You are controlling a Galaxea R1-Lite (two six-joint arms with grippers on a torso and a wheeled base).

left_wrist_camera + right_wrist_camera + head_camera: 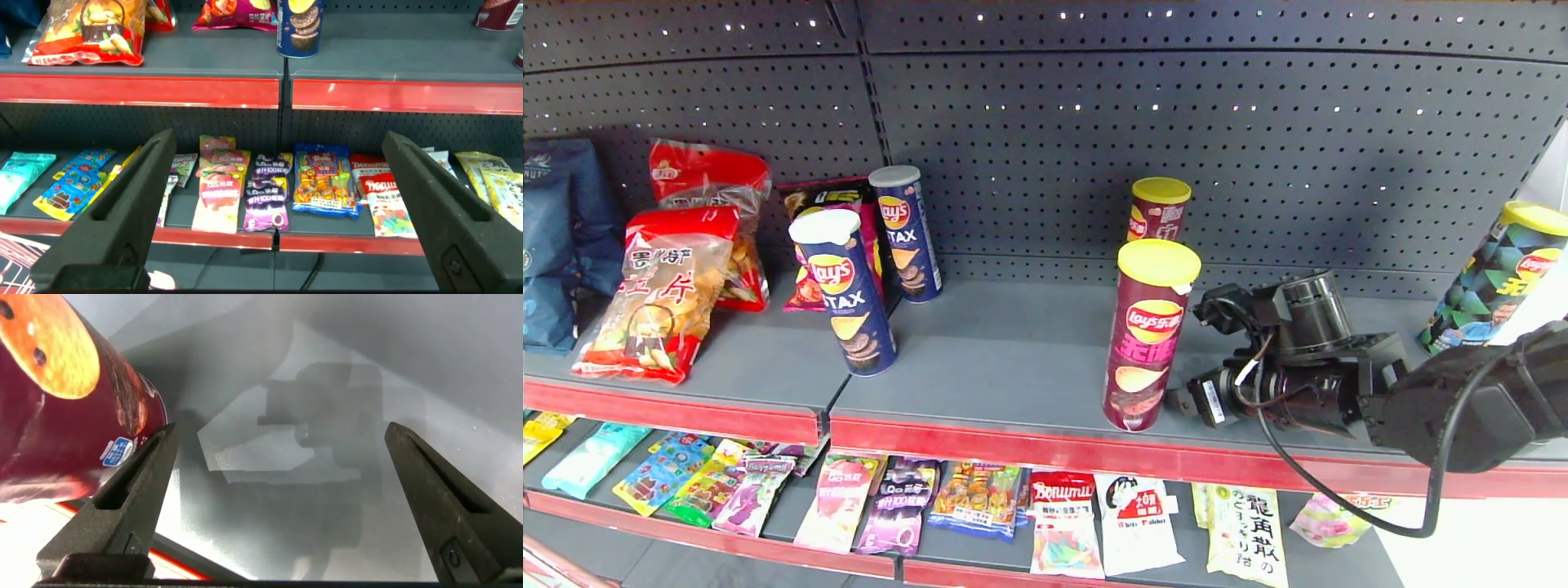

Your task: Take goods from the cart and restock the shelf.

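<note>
Fingertips of the right gripper (278, 433) are visible in the head view. The right wrist view shows its jaws spread wide with nothing between them. The nearer maroon cardboard chip tube with a yellow lid (1150, 343) is just beside one finger, and we cannot tell whether they touch. That tube stands upright near the front of the grey metal shelf with a red lip (1013, 359).

We count two maroon tubes, the second maroon tube (1158, 211) back by the pegboard. There are also two dark blue tubes with pale lids (849, 298), two red-and-clear snack bags (666, 294), and one patterned tube with a yellow lid (1490, 278), partly covered by the arm.

Dark blue bags (556, 237) are cut off at the left edge, so we cannot count them.

The left gripper (278, 139) has its jaws spread and empty, facing the lower shelf (221, 238), which holds a row of flat colourful packets (270, 192).
</note>
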